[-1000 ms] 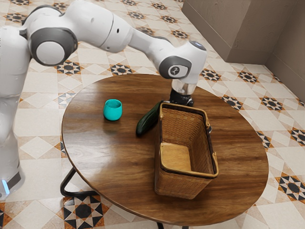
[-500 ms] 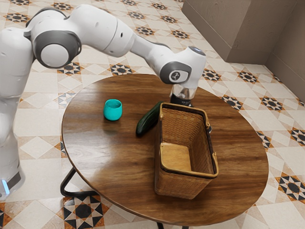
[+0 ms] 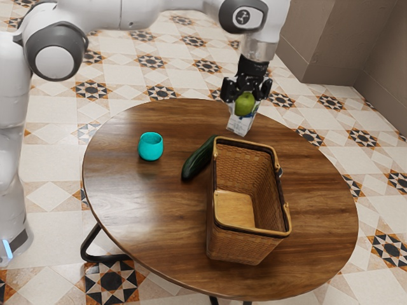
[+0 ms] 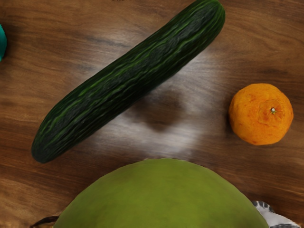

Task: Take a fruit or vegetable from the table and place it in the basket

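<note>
Round wood table [image 3: 152, 216], tiled floor [image 3: 54, 219]. Your gripper [image 3: 246, 98] has the green fruit [image 3: 245, 105] pinched between both jaws, up in the air, outside the basket [image 3: 241, 250]. You've got cucumber [image 3: 198, 160] beside the basket, orange [image 4: 261, 114] near the cucumber.

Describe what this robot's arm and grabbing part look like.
The arm is white and rounded, with dark grey joint covers, pale round caps, a small emblem on an outer joint and a light-blue strip low down. The gripper is black and two-fingered.
</note>
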`<state>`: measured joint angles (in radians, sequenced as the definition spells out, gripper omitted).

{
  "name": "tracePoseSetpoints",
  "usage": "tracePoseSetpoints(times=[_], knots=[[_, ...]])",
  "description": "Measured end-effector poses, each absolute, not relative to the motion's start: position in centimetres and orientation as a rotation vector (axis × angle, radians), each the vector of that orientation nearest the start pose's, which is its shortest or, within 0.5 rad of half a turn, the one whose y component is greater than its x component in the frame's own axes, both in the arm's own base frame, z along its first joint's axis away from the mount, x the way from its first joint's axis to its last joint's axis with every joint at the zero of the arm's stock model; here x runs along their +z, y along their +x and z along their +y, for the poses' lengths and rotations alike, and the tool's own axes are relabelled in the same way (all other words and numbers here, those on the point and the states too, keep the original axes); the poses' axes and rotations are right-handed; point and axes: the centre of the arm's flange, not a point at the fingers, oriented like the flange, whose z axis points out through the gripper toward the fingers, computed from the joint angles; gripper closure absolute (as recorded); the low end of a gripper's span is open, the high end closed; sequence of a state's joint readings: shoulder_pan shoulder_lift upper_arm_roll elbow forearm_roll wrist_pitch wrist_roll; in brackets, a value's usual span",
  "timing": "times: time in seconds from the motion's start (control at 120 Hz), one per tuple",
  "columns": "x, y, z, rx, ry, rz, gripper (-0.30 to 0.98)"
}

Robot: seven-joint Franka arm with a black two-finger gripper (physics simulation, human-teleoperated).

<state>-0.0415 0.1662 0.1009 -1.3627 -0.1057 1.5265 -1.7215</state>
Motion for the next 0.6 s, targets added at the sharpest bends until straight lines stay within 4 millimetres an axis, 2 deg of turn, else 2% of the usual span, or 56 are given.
tracePoseSetpoints(times=[0.042,0.092,0.15,0.192,0.3,0.383,0.483,0.558,0.583,0.6], knots=[[62.9,59.7,-0.4,-0.118,2.003,2.365,0.33],[62.9,59.4,-4.3,-0.146,2.096,2.315,0.33],[62.2,59.1,-9.0,-0.179,2.200,2.251,0.34],[61.5,59.0,-10.9,-0.196,2.242,2.232,0.34],[60.3,59.2,-11.8,-0.220,2.263,2.247,0.34],[59.7,59.4,-12.0,-0.204,2.267,2.258,0.19],[59.8,59.3,-12.7,-0.184,2.276,2.254,0.09],[61.0,58.2,-14.9,-0.175,2.316,2.203,0.05],[62.4,57.7,-15.2,-0.148,2.326,2.178,0.04],[63.5,57.6,-14.7,-0.119,2.328,2.162,0.04]])
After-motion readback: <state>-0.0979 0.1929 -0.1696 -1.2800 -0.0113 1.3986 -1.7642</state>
